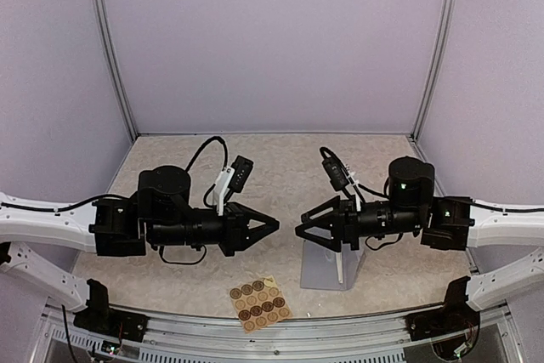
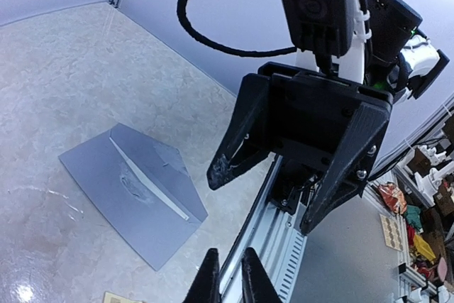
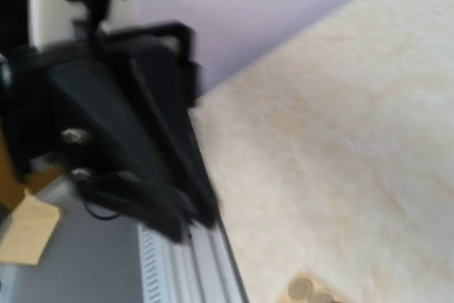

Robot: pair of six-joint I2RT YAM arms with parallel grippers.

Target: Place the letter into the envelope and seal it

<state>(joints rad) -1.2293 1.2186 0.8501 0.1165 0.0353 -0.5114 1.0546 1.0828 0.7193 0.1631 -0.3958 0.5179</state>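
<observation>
Seemingly mid-task, my two grippers face each other above the table, tips close but apart: my left gripper [image 1: 274, 225] is clenched with nothing between its fingers, while my right gripper [image 1: 302, 231] stands spread and released, gripping nothing. The flat grey-lavender paper envelope [image 1: 330, 271] lies on the table under my right fingers and just beyond my left fingertips, touched by neither. No loose letter shows anywhere, so I judge it is already inside, though I cannot see into the envelope. A thin white edge runs across its face along the triangular flap, which looks open and a little rumpled. No round sticker shows on the flap, and the tan sheet of round brown stickers [image 1: 259, 302] lies on the near side of both sets of fingertips, apart from the envelope, so the sealing seems left to do. Beneath my fingers spreads a beige, mottled, faintly glossy tabletop [image 1: 280, 159], edged on the near side by a ribbed aluminium rail [image 1: 280, 329]. Plain pale lavender walls [image 1: 272, 40] with slim metal corner posts [image 1: 110, 57] close in the other sides.
</observation>
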